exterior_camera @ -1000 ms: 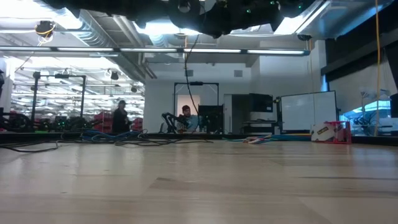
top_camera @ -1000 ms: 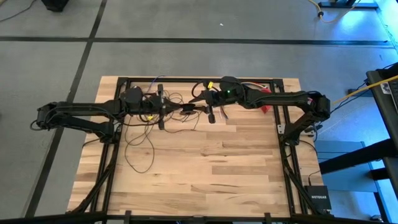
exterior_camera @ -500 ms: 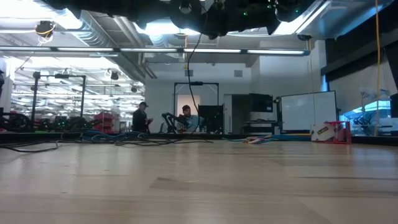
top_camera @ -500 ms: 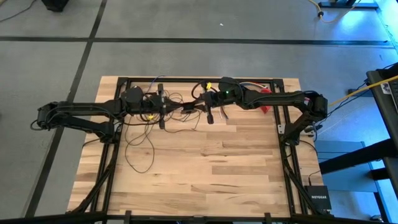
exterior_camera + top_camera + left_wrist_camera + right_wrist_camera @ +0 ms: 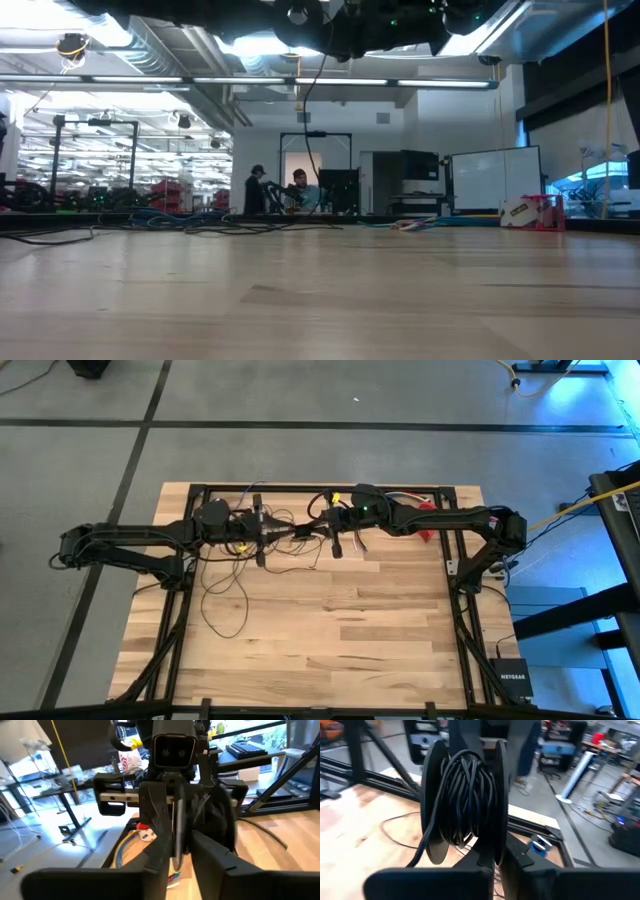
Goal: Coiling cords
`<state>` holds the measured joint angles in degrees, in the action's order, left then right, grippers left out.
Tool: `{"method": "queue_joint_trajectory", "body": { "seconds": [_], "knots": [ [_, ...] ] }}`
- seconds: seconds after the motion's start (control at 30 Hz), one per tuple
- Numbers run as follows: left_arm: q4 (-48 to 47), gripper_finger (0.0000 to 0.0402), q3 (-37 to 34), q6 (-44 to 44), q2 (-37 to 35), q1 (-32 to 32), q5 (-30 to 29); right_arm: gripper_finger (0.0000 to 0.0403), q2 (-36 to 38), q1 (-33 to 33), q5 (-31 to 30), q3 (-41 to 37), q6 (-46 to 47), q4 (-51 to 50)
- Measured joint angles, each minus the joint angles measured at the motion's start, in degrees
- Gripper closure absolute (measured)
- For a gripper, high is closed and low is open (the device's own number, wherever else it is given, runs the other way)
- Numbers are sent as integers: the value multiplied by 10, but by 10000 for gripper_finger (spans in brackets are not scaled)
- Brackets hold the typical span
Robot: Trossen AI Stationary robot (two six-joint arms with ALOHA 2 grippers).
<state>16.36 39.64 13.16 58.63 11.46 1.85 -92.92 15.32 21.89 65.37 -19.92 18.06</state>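
Wooden tabletop filled the frame's centre; the cords sat wound on a spool, upper middle, clamped by the right end effector. Left end effector: cannot tell. Turn evenly, keeping tension.

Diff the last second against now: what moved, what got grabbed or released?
The right pincer slid slightly toward the left arm and closed on the flange of the spool wound with cord. Far behind, a person walked to the right in the low view. The left pincer kept its place; the cord's loose loops lie unchanged.
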Motion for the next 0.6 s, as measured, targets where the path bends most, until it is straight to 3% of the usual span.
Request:
{"method": "queue_joint_trajectory", "body": {
  "seconds": [0.17,0.3,0.37,0.6],
  "knots": [
    [-28,293,0,28,-41,-10,-37,396,2,0,-50,0,4,-1],
    [-84,285,0,40,-87,-23,-110,394,11,0,-79,0,18,-3],
    [-114,285,0,20,-101,-31,-118,396,16,1,-96,0,21,-3],
    [-63,295,-41,-10,-27,-66,-99,395,17,1,-142,0,36,18]
  ]
}}
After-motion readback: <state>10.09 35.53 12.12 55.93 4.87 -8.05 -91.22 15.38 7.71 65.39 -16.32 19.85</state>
